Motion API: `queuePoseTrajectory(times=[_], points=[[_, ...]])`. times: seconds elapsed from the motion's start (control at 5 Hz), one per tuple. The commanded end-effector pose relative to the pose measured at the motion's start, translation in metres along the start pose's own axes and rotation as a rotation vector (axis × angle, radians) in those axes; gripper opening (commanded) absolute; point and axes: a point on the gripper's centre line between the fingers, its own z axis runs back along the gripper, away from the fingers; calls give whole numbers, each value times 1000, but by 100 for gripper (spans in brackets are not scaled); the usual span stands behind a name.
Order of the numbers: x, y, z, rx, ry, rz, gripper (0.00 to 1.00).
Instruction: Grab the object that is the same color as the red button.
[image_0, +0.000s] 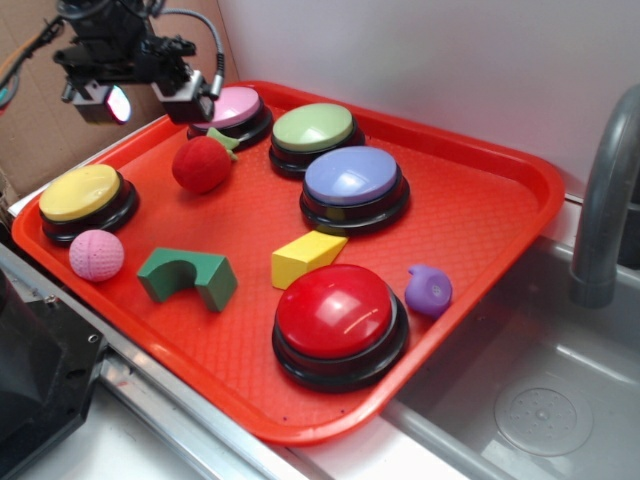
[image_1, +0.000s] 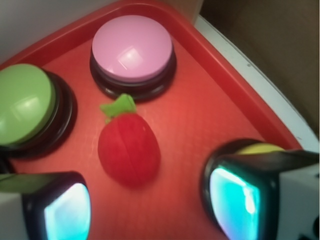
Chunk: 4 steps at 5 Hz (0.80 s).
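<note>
On red tray (image_0: 480, 200): strawberry toy (image_0: 201, 164), red button (image_0: 338, 314), other buttons; tool (image_0: 140, 97) above, pads apart.

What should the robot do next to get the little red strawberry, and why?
Probably move the gripper sideways toward the strawberry toy while lowering it. In the wrist view the toy lies on the tray ahead of the gap between the two open fingers, nearer the left one, and the exterior view shows the gripper above the tray, not touching it. It matches the red button.
</note>
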Motion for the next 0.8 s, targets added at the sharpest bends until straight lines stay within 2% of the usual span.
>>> queuePoseTrajectory(times=[0.0, 0.2, 0.4, 0.6], points=[[9, 2, -42, 20, -3, -22, 100], [12, 0, -52, 4, 51, -56, 100], [12, 0, -55, -6, 71, -56, 93], [15, 3, -47, -49, 150, -51, 0]])
